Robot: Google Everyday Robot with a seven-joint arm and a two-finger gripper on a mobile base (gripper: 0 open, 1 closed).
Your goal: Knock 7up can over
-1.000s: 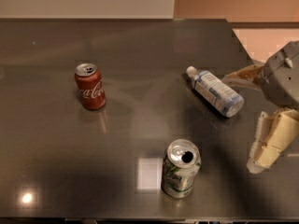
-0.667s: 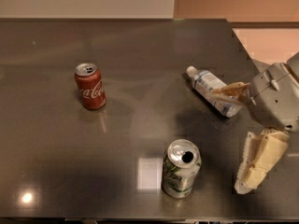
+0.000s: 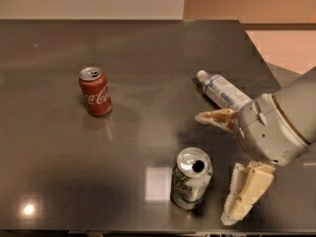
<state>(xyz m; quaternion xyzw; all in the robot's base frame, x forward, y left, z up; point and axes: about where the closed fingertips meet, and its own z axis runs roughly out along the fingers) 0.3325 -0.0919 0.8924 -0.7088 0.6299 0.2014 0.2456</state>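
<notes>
Gripper (image 3: 213,169) (fingers (image 3: 247,194) spread) beside 7up can (image 3: 190,179)

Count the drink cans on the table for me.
2. The Coca-Cola can stands upright at the left. The 7up can stands upright at front centre, just left of the open gripper. No other can seems hidden.

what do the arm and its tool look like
The tool, at the lower right beside the 7up can, has two cream, ridged, wedge-shaped fingers on a rounded light-grey wrist housing. No cables or markings show.
</notes>
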